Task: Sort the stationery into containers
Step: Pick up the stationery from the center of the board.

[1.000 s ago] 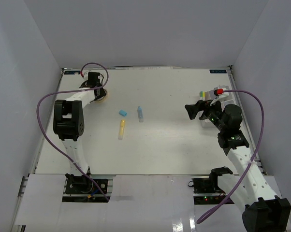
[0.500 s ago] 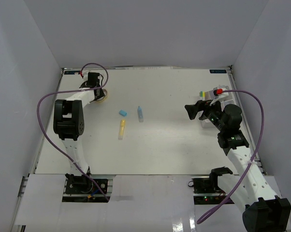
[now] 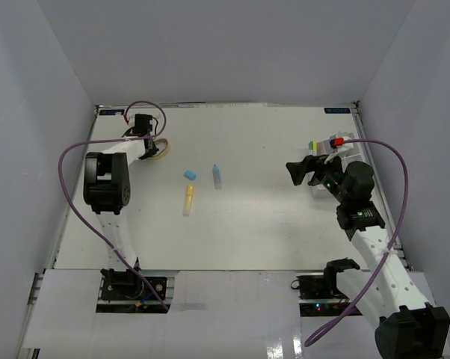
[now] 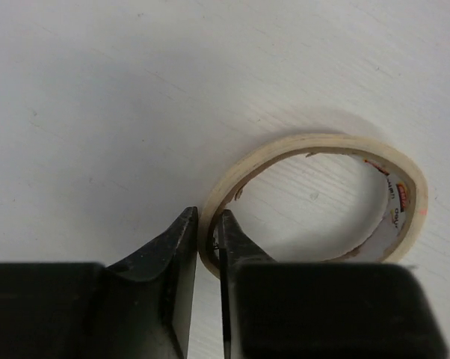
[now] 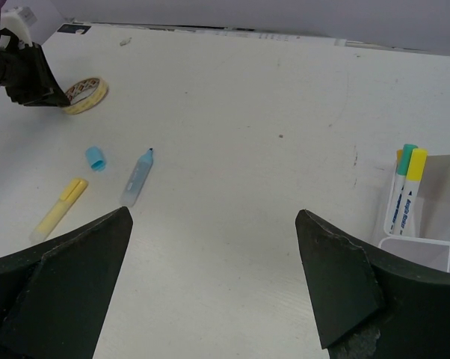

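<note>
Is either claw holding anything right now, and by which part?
The left gripper pinches the thin tan tape ring by its wall, one finger inside the loop, one outside. The right gripper stands open, holding nothing.

One tape ring (image 4: 395,217), one light-blue cap (image 5: 96,158), one blue marker (image 5: 136,176), one yellow highlighter (image 5: 58,211), all well left of the one organizer box (image 5: 438,209) holding two markers (image 5: 409,196).

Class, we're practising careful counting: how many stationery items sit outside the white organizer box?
4: tape ring far left, pinched by the left gripper; light-blue cap, blue marker and yellow highlighter mid-table. The right arm may hide others.
</note>
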